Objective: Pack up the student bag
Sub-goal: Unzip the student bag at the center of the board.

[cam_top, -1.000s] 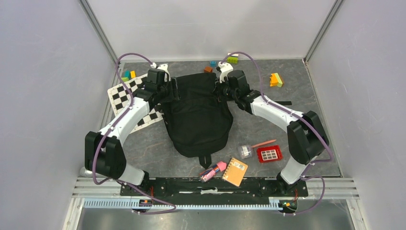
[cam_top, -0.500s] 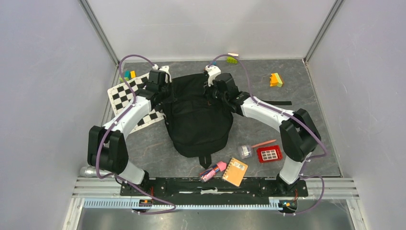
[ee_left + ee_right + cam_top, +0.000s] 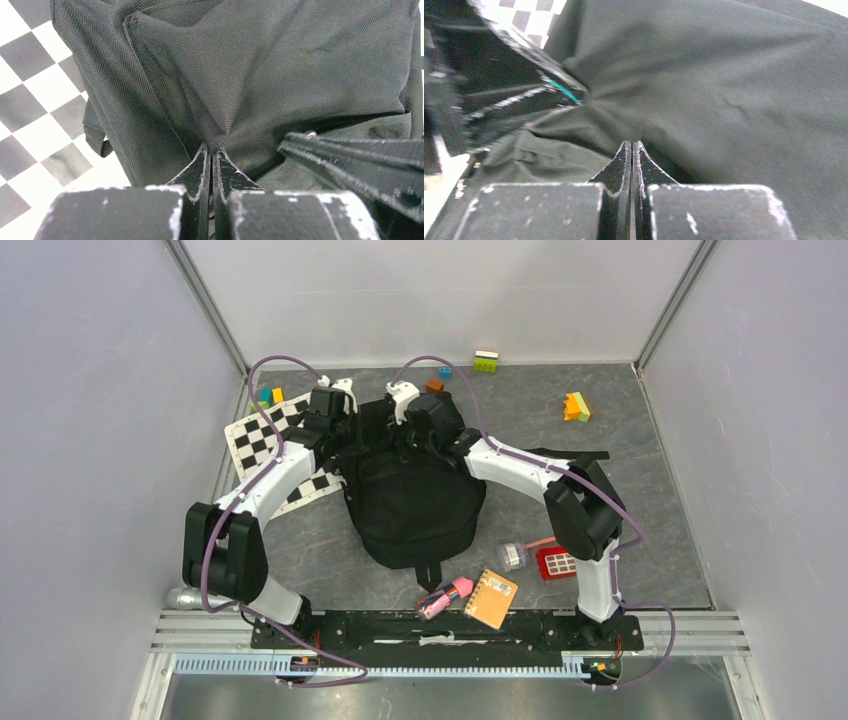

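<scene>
Grey desk (image 3: pixel 660 490): carries everything here.
Black student bag (image 3: pixel 415 495): lies flat mid-desk between both arms, its far left side over the checkered sheet (image 3: pixel 250 440).
Left gripper (image 3: pixel 211 150): jaws pressed together, pinching a fold of the bag's cloth.
Right gripper (image 3: pixel 631 145): jaws pressed together at the bag's far end; whether they catch anything, I cannot tell.
Loose things: orange notebook (image 3: pixel 491 598), red calculator (image 3: pixel 560 563) and pink bundle (image 3: pixel 445 597) lie outside the bag.
Progress: early, I'd say; an open slit shows in the cloth, packing is not begun.

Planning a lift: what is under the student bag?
The checkerboard sheet runs under the left edge of the student bag; table surrounds it. Anything else beneath is covered.
</scene>
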Robot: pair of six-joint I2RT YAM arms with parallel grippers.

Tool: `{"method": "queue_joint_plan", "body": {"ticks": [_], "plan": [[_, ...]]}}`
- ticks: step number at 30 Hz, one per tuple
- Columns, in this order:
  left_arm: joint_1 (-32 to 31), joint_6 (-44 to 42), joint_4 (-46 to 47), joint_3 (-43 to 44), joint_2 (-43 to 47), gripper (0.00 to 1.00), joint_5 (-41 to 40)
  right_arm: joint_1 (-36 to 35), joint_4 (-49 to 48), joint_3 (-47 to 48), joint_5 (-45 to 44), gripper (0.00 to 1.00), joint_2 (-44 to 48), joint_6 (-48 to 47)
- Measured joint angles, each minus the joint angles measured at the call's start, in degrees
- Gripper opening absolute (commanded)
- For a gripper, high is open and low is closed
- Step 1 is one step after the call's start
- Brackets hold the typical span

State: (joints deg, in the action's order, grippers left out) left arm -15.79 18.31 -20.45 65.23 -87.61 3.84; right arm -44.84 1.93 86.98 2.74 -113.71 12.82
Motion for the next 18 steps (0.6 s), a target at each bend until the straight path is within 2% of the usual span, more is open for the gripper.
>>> {"method": "queue_joint_plan", "body": {"ticks": [4,5,7,11,14,16,18], "plan": [[0.0,0.0,0.0,0.0,0.0,0.03,0.4,-2.1,0.0,2.8,1.2,0.00,-0.7,0.3],[0.0,0.0,0.1,0.0,0.1,0.04,0.5,-2.6,-0.2,3.3,1.7,0.00,-0.7,0.4],[0.1,0.0,0.1,0.0,0.2,0.16,0.6,-3.4,-1.0,3.8,2.3,0.00,-0.7,0.6],[0.1,-0.1,0.1,-0.5,1.4,0.52,0.1,-4.3,-1.2,3.5,1.8,0.16,-0.2,0.6],[0.0,-0.4,0.0,-1.6,3.2,0.76,-1.3,-4.3,-1.0,1.2,0.5,0.40,2.3,0.0],[0.0,-0.7,0.1,-2.3,4.7,0.83,-2.2,-3.8,-1.0,0.2,-0.4,0.51,3.9,0.0],[-0.1,-0.7,0.5,-3.1,6.7,0.86,-3.6,-3.7,-1.2,-1.1,-1.3,0.59,5.9,-0.5]]}}
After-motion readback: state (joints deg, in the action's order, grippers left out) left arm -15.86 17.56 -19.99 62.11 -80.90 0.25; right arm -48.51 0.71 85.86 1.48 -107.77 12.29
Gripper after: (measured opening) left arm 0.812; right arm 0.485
